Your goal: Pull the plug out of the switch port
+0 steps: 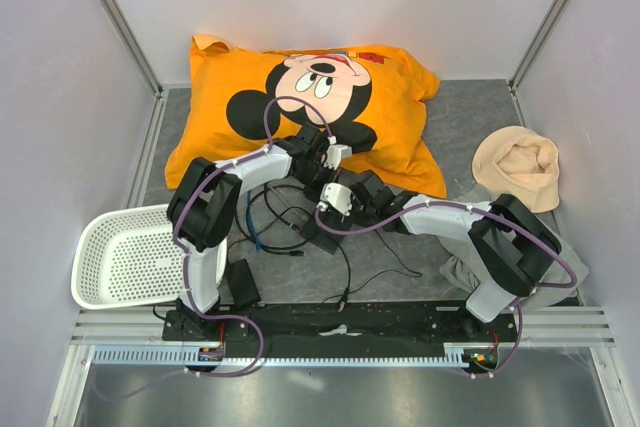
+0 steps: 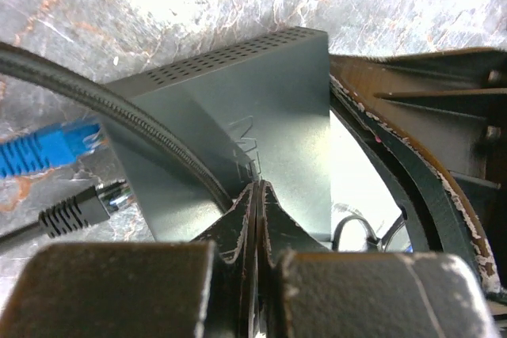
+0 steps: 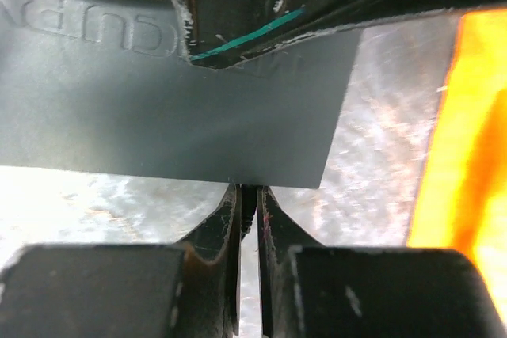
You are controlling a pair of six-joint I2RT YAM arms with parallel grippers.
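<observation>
Arm hardware, appearance only.
Left arm (image 1: pixel 250 162) and right arm (image 1: pixel 445 212) are showing white links with black joint housings; purple cables (image 1: pixel 268 119) are running along each; black fingers (image 2: pixel 238 223) are showing white scuffs along their edges.

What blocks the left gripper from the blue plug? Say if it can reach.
Probably yes: the left gripper, shut over the black box, sits near the blue plug; only a braided cable crosses between, and the jaws must open.
</observation>
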